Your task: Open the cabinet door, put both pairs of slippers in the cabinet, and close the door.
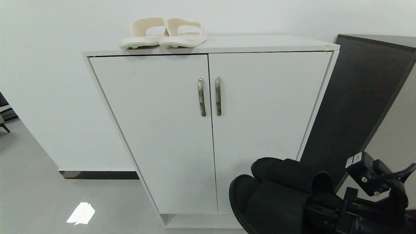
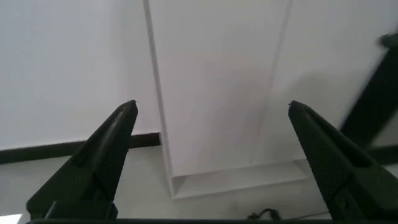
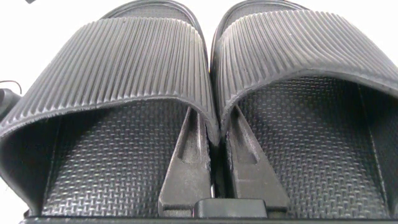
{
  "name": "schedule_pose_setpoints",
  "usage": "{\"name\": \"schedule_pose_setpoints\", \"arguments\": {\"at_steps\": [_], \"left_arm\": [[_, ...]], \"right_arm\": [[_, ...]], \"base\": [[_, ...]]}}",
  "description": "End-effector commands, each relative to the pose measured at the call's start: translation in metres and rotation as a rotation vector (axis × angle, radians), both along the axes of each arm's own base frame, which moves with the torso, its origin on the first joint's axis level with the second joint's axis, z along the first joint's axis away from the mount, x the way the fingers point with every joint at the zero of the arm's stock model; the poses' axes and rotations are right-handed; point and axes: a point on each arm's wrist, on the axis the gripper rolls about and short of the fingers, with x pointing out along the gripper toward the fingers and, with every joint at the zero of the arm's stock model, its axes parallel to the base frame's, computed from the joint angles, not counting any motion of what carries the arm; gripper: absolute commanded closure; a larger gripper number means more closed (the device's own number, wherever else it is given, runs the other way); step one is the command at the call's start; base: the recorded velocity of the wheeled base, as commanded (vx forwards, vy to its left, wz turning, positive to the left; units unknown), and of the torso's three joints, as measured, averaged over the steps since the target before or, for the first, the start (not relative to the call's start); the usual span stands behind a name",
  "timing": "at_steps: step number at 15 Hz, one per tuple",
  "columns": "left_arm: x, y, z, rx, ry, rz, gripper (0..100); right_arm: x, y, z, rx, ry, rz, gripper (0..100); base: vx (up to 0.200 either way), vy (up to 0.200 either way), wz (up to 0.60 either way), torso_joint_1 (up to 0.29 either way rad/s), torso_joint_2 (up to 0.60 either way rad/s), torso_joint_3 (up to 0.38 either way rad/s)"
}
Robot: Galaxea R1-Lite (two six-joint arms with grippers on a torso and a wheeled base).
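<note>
Early stage: cabinet point(image 1: 156, 130) shut, both pairs outside.
My right hand point(image 3: 216, 118) pinches black slippers point(image 1: 279, 191) before it; cream slippers point(image 1: 162, 32) on top; left hand point(image 2: 212, 106) spread, empty.

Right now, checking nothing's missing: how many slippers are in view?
4. Two cream slippers sit side by side on the cabinet top, left end. Two black slippers are pinched together in the right gripper, before the right door.

You're in a plain indoor room that looks like an office — bare white wall point(image 1: 48, 81), glossy grey floor point(image 1: 39, 195) with dark skirting point(image 1: 97, 175), a white two-door cabinet point(image 1: 162, 130), a dark cabinet point(image 1: 357, 97) just beside it, and part of a chair point(image 1: 4, 125) at the edge.
</note>
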Motion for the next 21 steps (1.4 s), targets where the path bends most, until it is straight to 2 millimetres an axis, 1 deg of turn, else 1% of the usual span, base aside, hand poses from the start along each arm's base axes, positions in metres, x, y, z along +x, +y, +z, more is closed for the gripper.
{"name": "schedule_pose_setpoints", "arguments": {"at_steps": [1,2,3,4,5,6,7,9,10,11,12,14,15,16,17,18,19,20,21], "left_arm": [[0.042,-0.005,0.057,-0.035,0.095,-0.206,0],[0.067,-0.008,0.077,-0.041,0.102,-0.316,0],[0.082,-0.009,0.087,-0.044,0.103,-0.374,0],[0.105,-0.011,0.103,-0.049,0.102,-0.465,0],[0.120,-0.014,0.110,-0.054,0.118,-0.521,0],[0.139,-0.021,0.122,-0.077,0.140,-0.567,0],[0.151,-0.027,0.129,-0.123,0.173,-0.602,0],[0.166,-0.052,0.141,-0.203,0.242,-0.738,0],[0.171,-0.064,0.143,-0.212,0.268,-0.793,0],[0.173,-0.071,0.143,-0.213,0.281,-0.825,0],[0.178,-0.086,0.144,-0.214,0.310,-0.890,0],[0.190,-0.104,0.149,-0.252,0.338,-0.937,0],[0.198,-0.110,0.149,-0.269,0.322,-0.945,0],[0.204,-0.118,0.148,-0.289,0.315,-0.932,0],[0.213,-0.137,0.144,-0.312,0.303,-0.862,0],[0.217,-0.146,0.141,-0.314,0.291,-0.815,0],[0.234,-0.167,0.136,-0.324,0.252,-0.721,0],[0.237,-0.170,0.135,-0.326,0.244,-0.719,0],[0.246,-0.177,0.137,-0.327,0.238,-0.732,0]], "right_arm": [[0.000,0.000,0.000,0.000,0.002,0.001,100],[0.000,0.000,0.000,-0.001,0.001,0.001,100],[0.000,0.000,0.000,-0.001,0.001,0.001,100],[0.000,0.000,-0.001,-0.002,0.002,0.001,100],[0.000,0.001,-0.002,-0.006,0.005,0.001,100],[0.002,0.002,-0.003,-0.012,0.008,0.000,100],[0.002,0.003,-0.002,-0.006,0.003,0.000,100],[0.004,0.004,-0.004,-0.012,0.008,0.000,100],[0.004,0.004,-0.004,-0.012,0.008,0.000,100],[0.004,0.004,-0.004,-0.012,0.008,0.000,100],[0.004,0.004,-0.004,-0.012,0.008,0.000,100],[0.003,0.004,-0.002,-0.013,-0.009,0.002,100],[0.004,0.004,-0.004,-0.024,-0.012,0.003,100],[0.004,0.004,-0.003,-0.023,-0.015,0.004,100],[0.004,0.004,-0.001,-0.015,-0.022,0.002,100],[0.004,0.004,0.000,-0.013,-0.023,0.001,100],[0.005,0.003,0.000,-0.013,-0.023,-0.004,100],[0.005,0.003,0.000,-0.013,-0.023,-0.004,100],[0.005,0.003,0.000,-0.011,-0.025,-0.004,100]], "base": [[0.000,0.000,0.00,0.000,0.00,0.000],[0.000,0.000,0.00,0.000,0.00,0.000],[0.000,0.000,0.00,0.000,0.00,0.000],[0.000,0.000,0.00,0.000,0.00,0.000],[0.000,0.000,0.00,0.000,0.00,0.000],[0.000,0.000,0.00,0.000,0.00,0.000],[0.000,0.000,0.00,0.000,0.00,0.000],[0.000,0.000,0.00,0.000,0.00,0.000],[0.000,0.000,0.00,0.000,0.00,0.000],[0.000,0.000,0.00,0.000,0.00,0.000],[0.000,0.000,0.00,0.000,0.00,0.000],[0.000,0.000,0.00,0.000,0.00,0.000],[0.000,0.000,0.00,0.000,0.00,0.000],[0.000,0.000,0.00,0.000,0.00,0.000],[0.000,0.000,0.00,0.000,0.00,0.000],[0.000,0.000,0.00,0.000,0.00,0.000],[0.000,0.000,0.00,0.000,0.00,0.000],[0.000,0.000,0.00,0.000,0.00,0.000],[0.000,0.000,0.00,0.000,0.00,0.000]]}}
